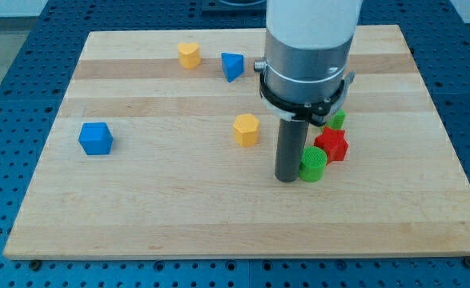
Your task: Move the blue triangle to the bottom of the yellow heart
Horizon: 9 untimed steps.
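Observation:
The blue triangle (pixel 232 66) lies near the view's top, just left of the arm's body. The yellow heart (pixel 189 54) lies close to its left, slightly higher in the view. My tip (pixel 287 178) rests on the board well below the triangle, toward the view's bottom and right of centre. It is right beside the left side of a green cylinder (pixel 313 163). The tip is far from both the triangle and the heart.
A yellow pentagon-like block (pixel 247 129) sits left of the rod. A red star (pixel 331 145) and another green block (pixel 338 119) cluster right of the rod. A blue cube (pixel 96 138) lies at the view's left. The wooden board (pixel 178 216) ends at blue pegboard.

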{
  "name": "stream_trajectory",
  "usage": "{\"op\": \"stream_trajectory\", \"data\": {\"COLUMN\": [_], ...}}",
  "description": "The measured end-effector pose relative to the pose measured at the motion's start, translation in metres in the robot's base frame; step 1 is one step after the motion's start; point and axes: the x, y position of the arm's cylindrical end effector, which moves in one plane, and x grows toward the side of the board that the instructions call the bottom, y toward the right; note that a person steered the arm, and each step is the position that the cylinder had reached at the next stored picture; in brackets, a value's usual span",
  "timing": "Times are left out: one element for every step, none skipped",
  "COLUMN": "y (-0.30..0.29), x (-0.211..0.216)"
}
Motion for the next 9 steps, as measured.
{"op": "stream_trajectory", "data": {"y": [0.0,0.0,0.0,0.018,0.031,0.031,0.031,0.009,0.002], "x": [-0.015,-0.028,-0.027,-0.025,-0.018,-0.018,-0.018,-0.046,-0.061]}}
